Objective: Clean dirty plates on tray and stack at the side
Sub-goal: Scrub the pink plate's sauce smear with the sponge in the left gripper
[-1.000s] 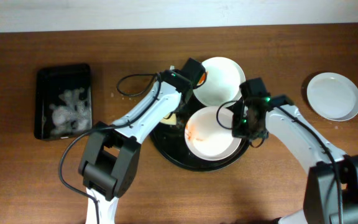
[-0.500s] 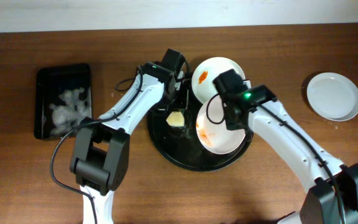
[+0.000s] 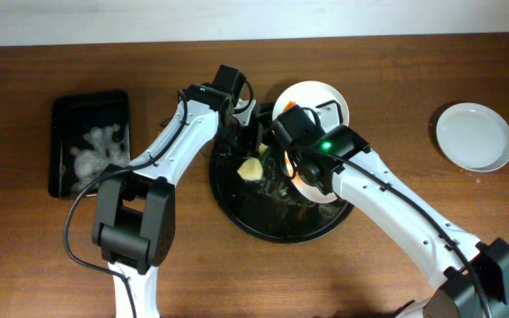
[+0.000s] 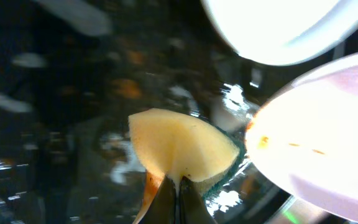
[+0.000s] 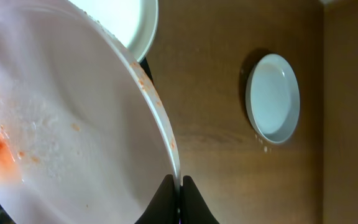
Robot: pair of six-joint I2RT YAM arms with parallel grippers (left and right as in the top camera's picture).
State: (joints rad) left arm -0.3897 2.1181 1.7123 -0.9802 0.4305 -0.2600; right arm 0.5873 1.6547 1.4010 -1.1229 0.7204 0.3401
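Black and glossy, the tray (image 3: 259, 214) sits at the middle of the wooden tabletop (image 3: 414, 71). The right tool (image 5: 180, 186) is pressed together on the rim of a dirty plate (image 5: 73, 124), holding it tilted over the tray, with an orange smear on its inner face. The left tool (image 4: 179, 188) pinches the edge of a yellow sponge (image 4: 182, 146) just beside that plate, at its 9 o'clock. A second white plate (image 3: 315, 95) lies at the tray's 12 o'clock rim. A third plate (image 3: 474, 137) rests on the tabletop well apart at 3 o'clock. A rectangular tray (image 3: 91, 106) lies at 9 o'clock.
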